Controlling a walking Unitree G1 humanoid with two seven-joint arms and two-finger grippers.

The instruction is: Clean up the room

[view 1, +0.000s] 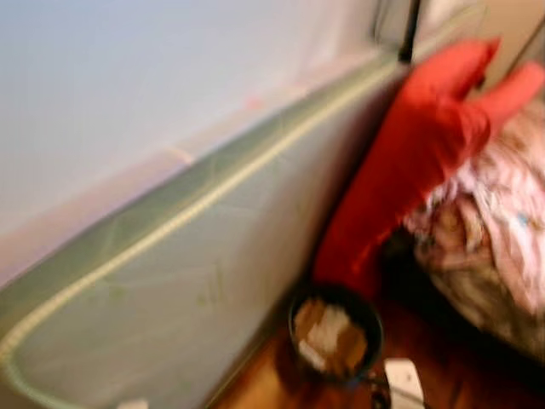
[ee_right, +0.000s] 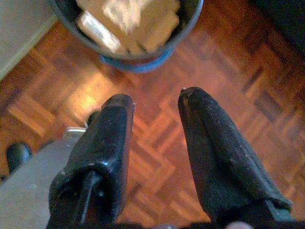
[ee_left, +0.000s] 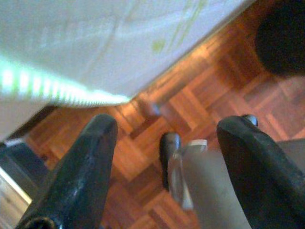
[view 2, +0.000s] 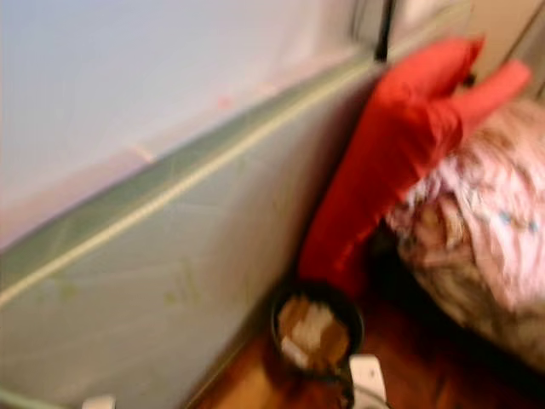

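A dark round bin (view 1: 335,332) holding crumpled paper and cardboard stands on the wooden floor beside the bed. A red cushion (view 1: 417,145) leans against the bed's side above it. A crumpled floral blanket (view 1: 494,230) is heaped at the right. In the right wrist view my right gripper (ee_right: 157,102) hangs open over the parquet, just short of the bin (ee_right: 128,28), with nothing between its fingers. My left gripper (ee_left: 164,126) is open too, empty, above the floor near the mattress edge (ee_left: 71,90).
The bed's mattress (view 1: 170,256), with green piping, takes up the left of the eye views. Wooden parquet (view 1: 272,375) runs between the bed and the blanket heap. My right gripper (ee_left: 169,148) shows over the floor beside the left gripper. The eye views are blurred.
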